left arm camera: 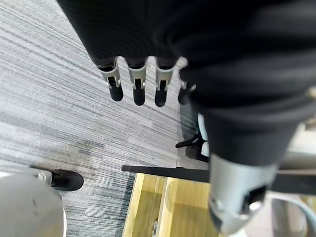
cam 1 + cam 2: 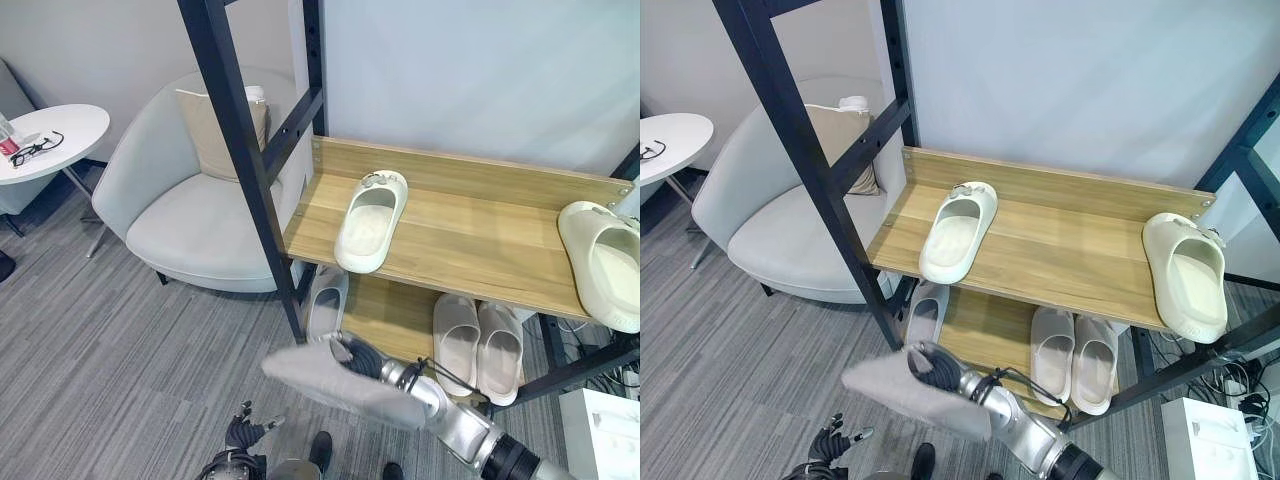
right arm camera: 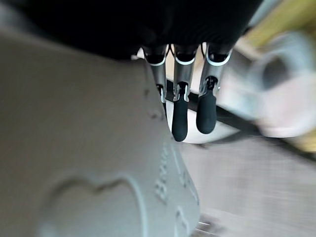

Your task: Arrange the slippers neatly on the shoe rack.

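Below the rack's front edge, a grey slipper (image 2: 330,380) is held sole-up in the right hand (image 2: 362,357), fingers clasped around it. Shoe rack (image 2: 470,240): cream slippers on the wooden upper shelf, pale ones below. Grey striped carpet (image 2: 110,340), armchair (image 2: 190,210), round table (image 2: 50,135). Left hand (image 1: 136,81) hangs low, fingers relaxed.

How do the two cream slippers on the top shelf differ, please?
The left slipper lies at the front edge of the top shelf, near its left end; the right slipper sits at the right end, overhanging the front edge. The left slipper angles left toward the front; the right one angles right. Both are cream, sole down.
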